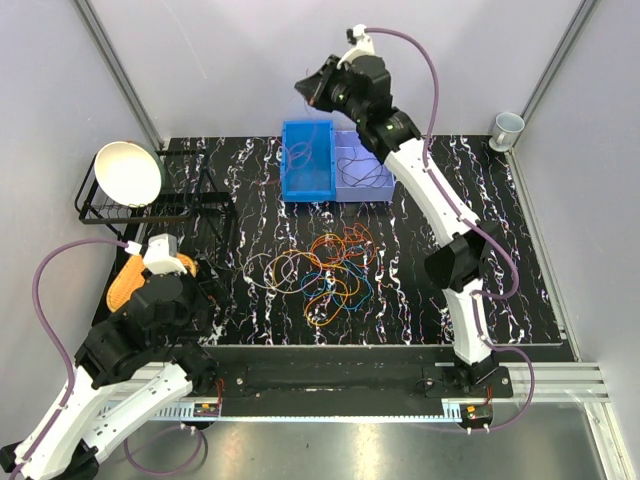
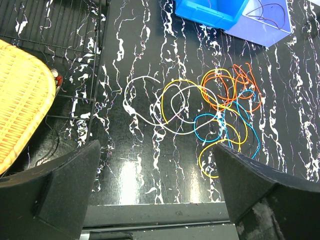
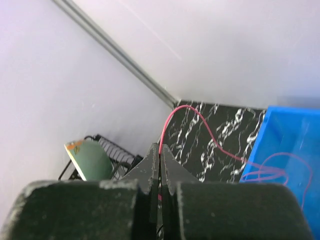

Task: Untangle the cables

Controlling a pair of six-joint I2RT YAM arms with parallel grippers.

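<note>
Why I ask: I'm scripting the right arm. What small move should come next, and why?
Probably carry the right fingers sideways over the blue bin. They are shut on a red cable whose far end already lies in that bin, while the fingers seem to hang beside it, not above.

Desk [image 1: 540, 290], viewed from above: cables [image 1: 330, 272] sprawl across the centre; bare surface lies open to their right; 2 bins block the far middle, a blue bin [image 1: 308, 165] and a pale bin [image 1: 365, 175]; wire rack [image 1: 190, 205] with bowl [image 1: 128, 172] closes the left; right arm [image 1: 430, 185] slants over the right-centre.
</note>
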